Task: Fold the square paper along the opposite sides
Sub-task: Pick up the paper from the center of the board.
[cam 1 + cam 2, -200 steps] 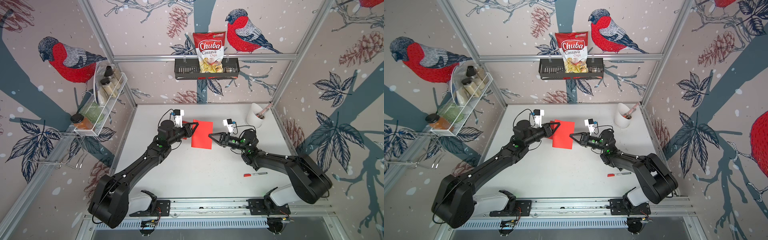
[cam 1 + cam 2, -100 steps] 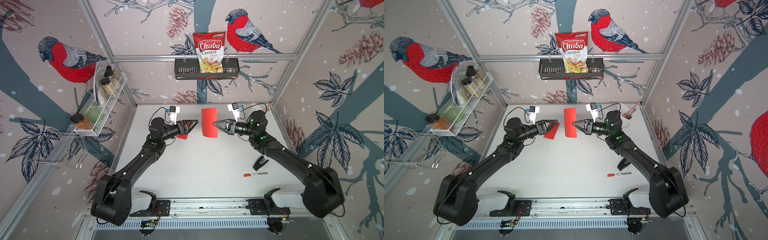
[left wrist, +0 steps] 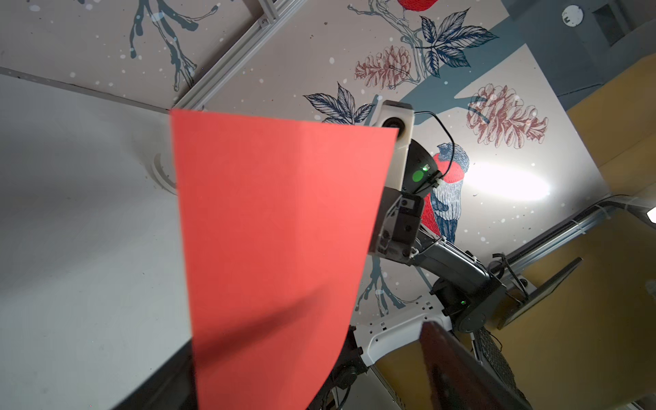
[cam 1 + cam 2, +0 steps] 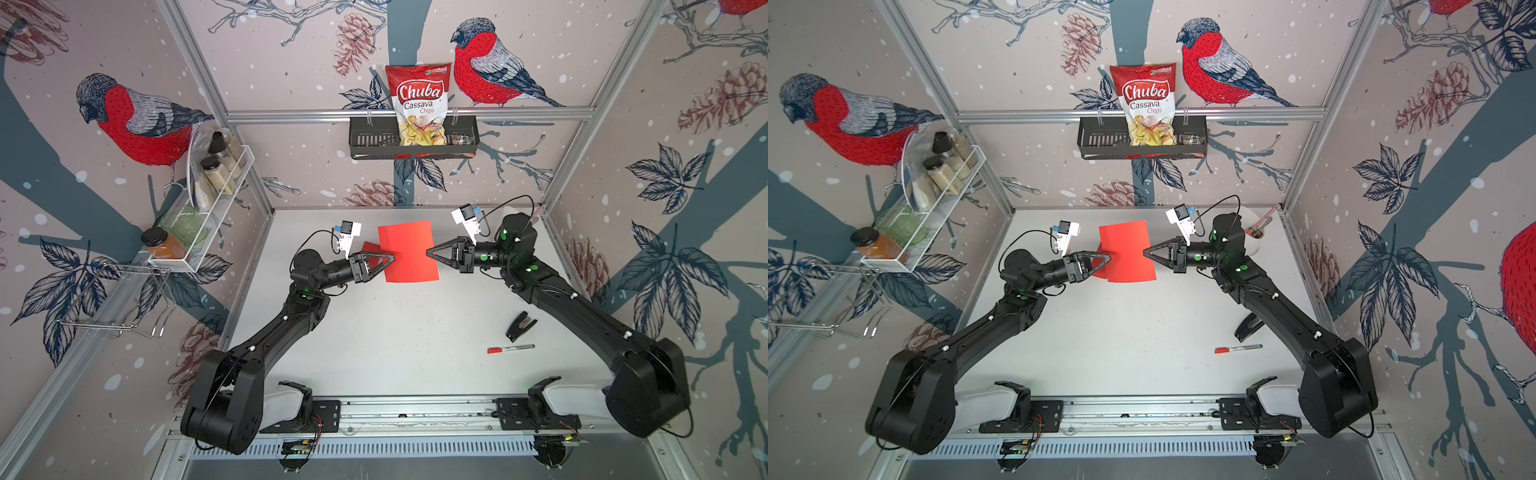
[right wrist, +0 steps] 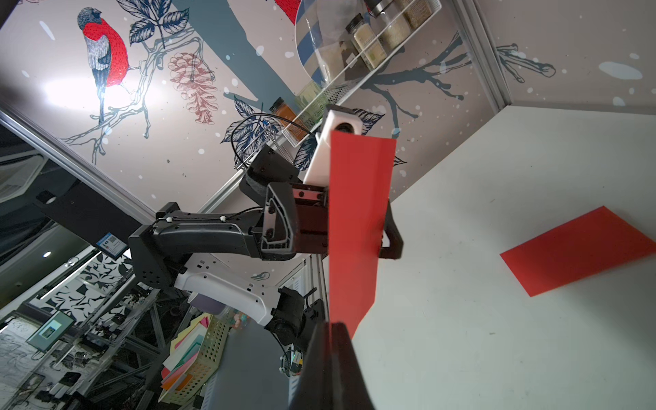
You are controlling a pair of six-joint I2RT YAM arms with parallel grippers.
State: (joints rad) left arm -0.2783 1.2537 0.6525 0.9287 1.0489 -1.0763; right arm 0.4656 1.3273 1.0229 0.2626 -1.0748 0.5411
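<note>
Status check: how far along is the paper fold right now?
Done: red paper is off the table, right gripper shut on one edge. In hand: left gripper open, straddling the opposite edge. Left: joining those edges and creasing; no clear fold shows yet. Another red sheet lies on it.

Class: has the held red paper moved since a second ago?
Yes. The red paper has shifted toward the black wall basket in both top views.

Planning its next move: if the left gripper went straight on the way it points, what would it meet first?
The raised red paper, pinched at its far edge by the right gripper. The open left gripper points at the near edge, which may sit between its fingers; depth is unclear.
</note>
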